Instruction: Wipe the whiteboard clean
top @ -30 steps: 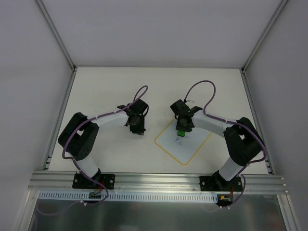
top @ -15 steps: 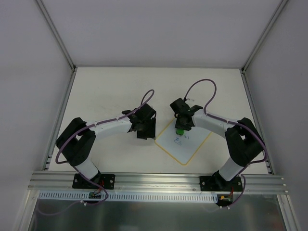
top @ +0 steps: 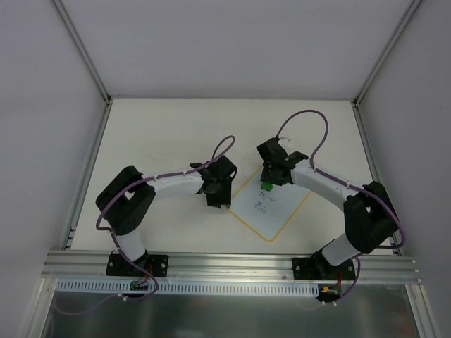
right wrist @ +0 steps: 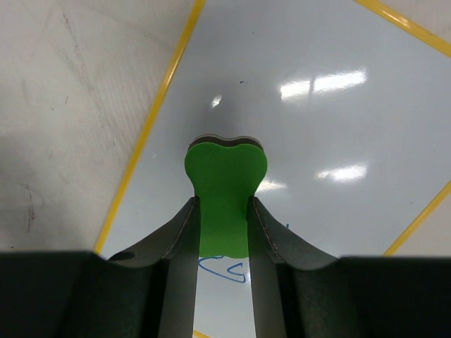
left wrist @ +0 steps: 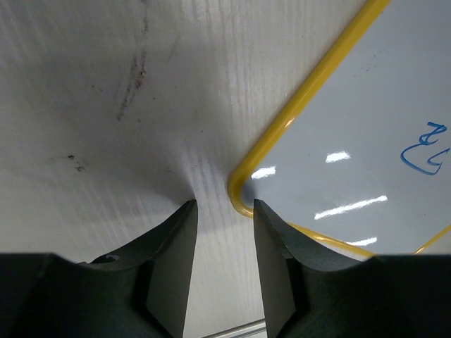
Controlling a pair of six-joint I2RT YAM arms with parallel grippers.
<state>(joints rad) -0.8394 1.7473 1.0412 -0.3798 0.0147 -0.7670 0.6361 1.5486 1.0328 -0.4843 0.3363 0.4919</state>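
The whiteboard (top: 271, 208) lies flat on the table, turned diamond-wise, white with a yellow rim and blue handwritten marks (top: 262, 205) near its middle. My right gripper (top: 268, 184) is shut on the green eraser (right wrist: 224, 190) and holds it over the board's far part, with blue marks (right wrist: 224, 266) just in front of it. My left gripper (top: 220, 201) is open and empty, low over the table at the board's left corner (left wrist: 239, 193). The board (left wrist: 352, 134) fills the right of the left wrist view, with a blue mark (left wrist: 425, 148) near its edge.
The table (top: 162, 134) is off-white with faint scuffs (left wrist: 134, 77). Aluminium rails (top: 91, 162) and white walls close the left, right and back sides. A metal rail (top: 232, 264) with both arm bases runs along the near edge.
My left arm has reached right, bringing its gripper to the board's left corner. My right gripper has moved slightly toward the back with the eraser.
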